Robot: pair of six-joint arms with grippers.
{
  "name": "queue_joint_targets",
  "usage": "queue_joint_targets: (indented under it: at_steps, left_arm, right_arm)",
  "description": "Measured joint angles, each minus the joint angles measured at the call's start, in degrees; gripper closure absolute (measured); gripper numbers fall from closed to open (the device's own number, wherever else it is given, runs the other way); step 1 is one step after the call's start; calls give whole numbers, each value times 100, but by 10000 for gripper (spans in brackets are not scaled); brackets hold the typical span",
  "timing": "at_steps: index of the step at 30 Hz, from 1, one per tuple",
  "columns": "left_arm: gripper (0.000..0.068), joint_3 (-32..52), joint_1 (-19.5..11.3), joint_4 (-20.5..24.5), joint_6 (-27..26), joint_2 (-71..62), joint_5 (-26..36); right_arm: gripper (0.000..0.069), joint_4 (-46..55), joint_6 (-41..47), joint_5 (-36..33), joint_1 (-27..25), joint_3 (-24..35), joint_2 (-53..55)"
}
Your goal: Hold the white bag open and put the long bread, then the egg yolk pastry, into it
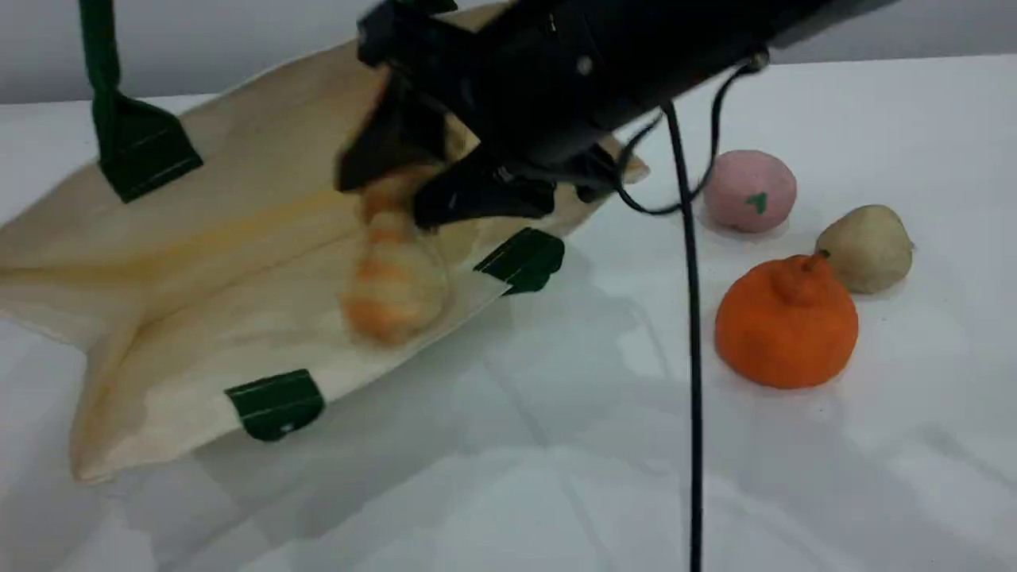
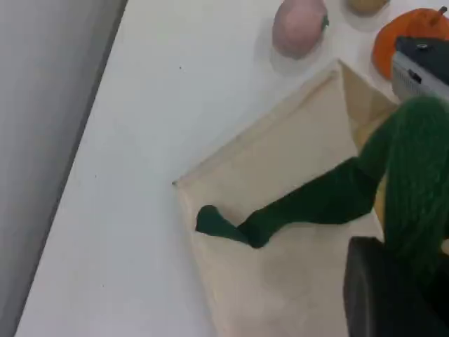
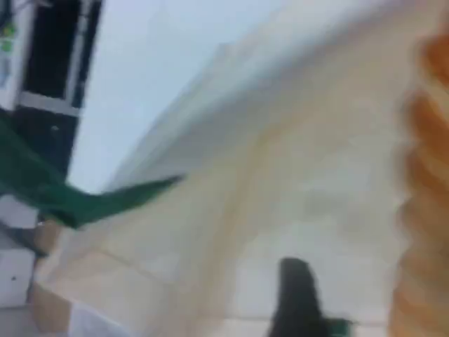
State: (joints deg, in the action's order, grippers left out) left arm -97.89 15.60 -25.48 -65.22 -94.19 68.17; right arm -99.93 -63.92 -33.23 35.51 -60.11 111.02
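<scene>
Orange fruit [image 1: 786, 326] and pink ball [image 1: 749, 191] on white table [image 1: 508, 477].

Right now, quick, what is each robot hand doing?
Left end effector: closed on the white bag's green handle.
Right end effector: open, long bread dropping into the bag.

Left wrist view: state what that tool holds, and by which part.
The left tool holds the large cream-white canvas bag up by its dark green rope-like handle, gripped near the top of the loop.

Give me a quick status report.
Left gripper shut on green handle, white bag open. Right gripper over bag mouth, long bread blurred below. Path clear.
</scene>
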Motion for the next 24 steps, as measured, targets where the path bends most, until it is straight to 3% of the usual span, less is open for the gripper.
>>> queue_joint_targets:
  at_steps: [2, 5, 13, 19, 24]
  left_arm:
    - [600, 0, 0, 7, 0, 0, 23]
    - [600, 0, 0, 7, 0, 0, 32]
    - [600, 0, 0, 7, 0, 0, 32]
    - [600, 0, 0, 14, 0, 0, 37]
    - [600, 0, 0, 24, 0, 0, 50]
  right_arm:
    - [148, -5, 0, -66, 0, -41, 0]
    - [97, 0, 0, -166, -7, -41, -6]
    - [118, 202, 176, -385, -18, -36, -236]
    - [118, 1645, 1071, -785, -132, -36, -682]
    - [119, 3001, 2111, -732, -299, -36, -1036]
